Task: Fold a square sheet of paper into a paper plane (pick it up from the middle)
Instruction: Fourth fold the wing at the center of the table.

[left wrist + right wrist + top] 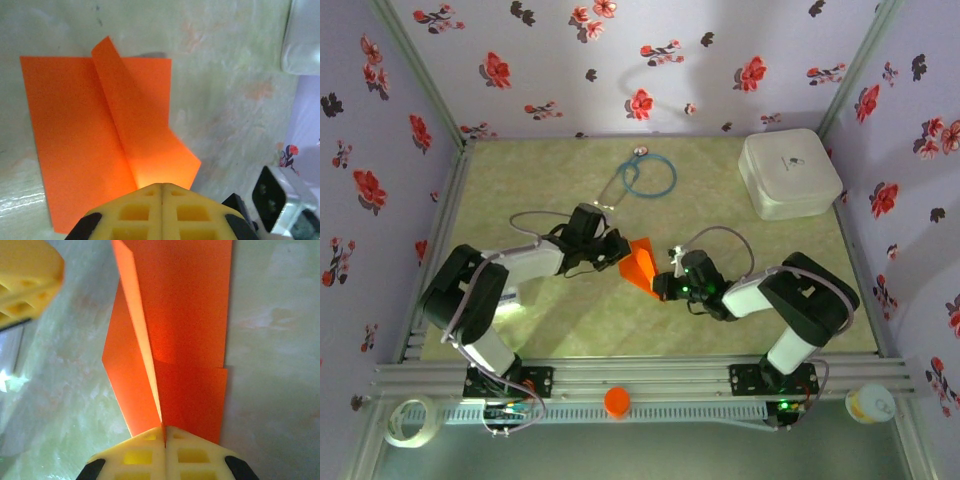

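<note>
Table: pale green marbled top. White rounded box at 2 o'clock; blue-looped stethoscope at 12; orange sheet of paper at centre, partly lying flat.

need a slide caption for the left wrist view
Left gripper closed above the orange paper on the green table.

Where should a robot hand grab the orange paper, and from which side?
Pinch the orange paper by its raised middle fold, coming in from either end, as the right gripper does, shut on it. It stands up, so fingers fit either side.
</note>
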{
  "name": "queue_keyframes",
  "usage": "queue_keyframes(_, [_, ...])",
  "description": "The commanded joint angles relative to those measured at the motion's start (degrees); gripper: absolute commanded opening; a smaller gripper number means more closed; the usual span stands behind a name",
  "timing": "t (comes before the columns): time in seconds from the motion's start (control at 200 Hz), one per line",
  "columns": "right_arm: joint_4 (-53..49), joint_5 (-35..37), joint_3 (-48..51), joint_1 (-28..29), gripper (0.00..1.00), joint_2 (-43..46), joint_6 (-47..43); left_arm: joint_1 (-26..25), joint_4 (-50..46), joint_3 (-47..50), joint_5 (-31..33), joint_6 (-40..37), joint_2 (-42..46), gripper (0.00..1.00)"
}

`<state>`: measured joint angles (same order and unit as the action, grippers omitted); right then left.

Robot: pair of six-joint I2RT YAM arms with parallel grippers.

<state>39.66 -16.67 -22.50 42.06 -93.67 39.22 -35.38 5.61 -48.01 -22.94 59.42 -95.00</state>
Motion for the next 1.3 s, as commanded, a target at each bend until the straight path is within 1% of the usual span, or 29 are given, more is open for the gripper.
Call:
queue_keyframes(0.0, [3.4, -3.0, 2.0, -1.7, 0.04, -1.7, 4.3, -1.1, 1.4, -2.4, -2.3, -0.8, -2.6, 0.03])
queue_keyframes(0.29, [0.7, -7.9, -0.1, -4.2, 0.04, -3.9, 7.8, -2.9, 2.2, -5.0, -2.9, -1.0, -6.0, 0.03])
queue_keyframes(0.53, [-0.4, -12.1, -1.8, -5.9, 0.04, -6.5, 10.2, -3.2, 3.2, -5.8, -2.4, -1.0, -8.6, 0.03])
queue_keyframes(0.675, [-0.2, -12.8, -1.7, -6.6, 0.04, -7.0, 10.9, -3.4, 3.3, -6.1, -2.1, -1.2, -10.1, 0.03])
queue_keyframes(1.295, [-5.3, -13.2, -2.9, -7.3, 0.05, -6.9, 10.9, -3.4, 1.6, -8.3, -0.9, -2.6, -13.8, 0.03])
